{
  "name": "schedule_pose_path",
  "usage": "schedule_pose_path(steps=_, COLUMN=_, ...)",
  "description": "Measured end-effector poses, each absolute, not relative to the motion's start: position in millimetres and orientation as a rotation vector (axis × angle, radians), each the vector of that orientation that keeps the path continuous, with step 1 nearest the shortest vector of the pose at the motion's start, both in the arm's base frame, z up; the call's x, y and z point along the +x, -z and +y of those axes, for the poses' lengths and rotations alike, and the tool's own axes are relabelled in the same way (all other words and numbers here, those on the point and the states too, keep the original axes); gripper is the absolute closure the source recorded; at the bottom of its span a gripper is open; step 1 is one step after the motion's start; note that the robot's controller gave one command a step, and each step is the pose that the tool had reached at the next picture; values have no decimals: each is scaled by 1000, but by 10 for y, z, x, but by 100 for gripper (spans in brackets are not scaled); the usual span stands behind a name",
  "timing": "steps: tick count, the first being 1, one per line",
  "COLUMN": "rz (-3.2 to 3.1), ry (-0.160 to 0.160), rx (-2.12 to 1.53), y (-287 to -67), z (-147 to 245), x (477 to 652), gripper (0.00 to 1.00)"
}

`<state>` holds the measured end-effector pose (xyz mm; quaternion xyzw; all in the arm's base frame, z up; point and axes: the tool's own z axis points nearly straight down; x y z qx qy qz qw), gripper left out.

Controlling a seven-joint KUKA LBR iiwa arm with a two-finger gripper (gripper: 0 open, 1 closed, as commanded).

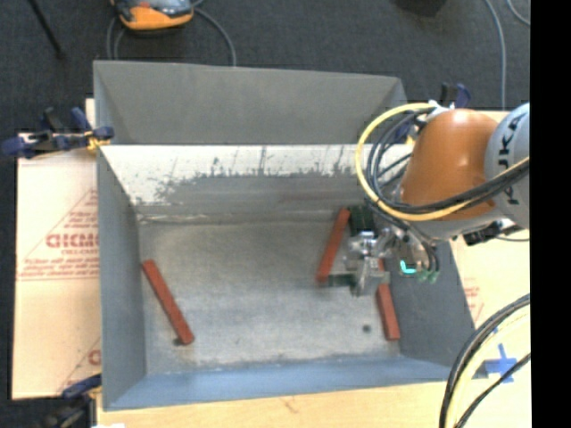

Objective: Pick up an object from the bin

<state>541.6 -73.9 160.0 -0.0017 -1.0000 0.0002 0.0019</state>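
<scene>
Three things in the bin: red-brown sticks, flat and narrow, all on the floor of the grey bin [120, 239] — two on the view's right side, one on its left.
Arm: it reaches in from the view's right, with its orange cover [446, 159] above the bin's right rim and yellow and black cables [373, 163] looping round it.
Gripper position: the gripper [364, 270] is low in the bin's right half, near the floor, between the two right-hand sticks.
Nearest thing: the upper stick [333, 243] lies slanted, its top end toward the back wall and tipped to the right, its bottom end toward the front. It is just beside the gripper on the view's left and perhaps touching it — the gripper's metal parts overlap its lower end, so the contact is hard to read.
Next thing: the lower stick [387, 315] lies just in front of the gripper, toward the front right corner. It slants the other way, and its upper end is close under the gripper's body.
Far thing: the left stick [167, 302] lies slanted near the left wall, well apart from the gripper.
Gripper state: I cannot tell how far it is open, nor whether it has hold of anything.
</scene>
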Motion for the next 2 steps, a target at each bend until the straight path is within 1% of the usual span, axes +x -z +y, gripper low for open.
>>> schedule_pose_path(steps=1, rz=-3145, ry=-2, rx=-3, y=-1635, z=-737, x=5435, gripper=0)
schedule_pose_path(steps=2, rz=-3146, ry=0, rx=-113, y=-713, z=-1023, x=5875, gripper=100)
